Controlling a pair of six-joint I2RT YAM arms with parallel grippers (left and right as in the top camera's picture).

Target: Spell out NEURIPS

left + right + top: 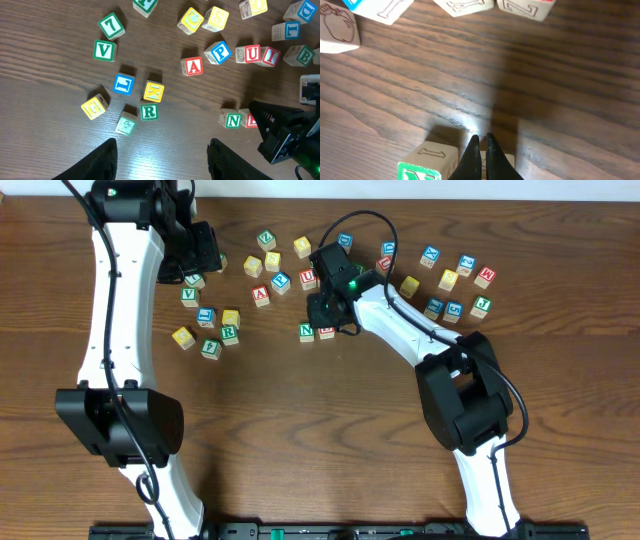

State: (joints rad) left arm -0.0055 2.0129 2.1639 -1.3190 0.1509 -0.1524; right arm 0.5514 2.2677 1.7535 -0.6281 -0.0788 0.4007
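N cube (306,332) is seen under the right claw (481,136), pinched together. U cube (248,54) lies just beyond; parted left claw (162,157) is farther.

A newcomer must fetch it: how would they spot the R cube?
Beside the left arm's white link lies a loose group of cubes. The R cube sits next to the yellow K cube, on its robot-base side; it alone there shows a green R face.
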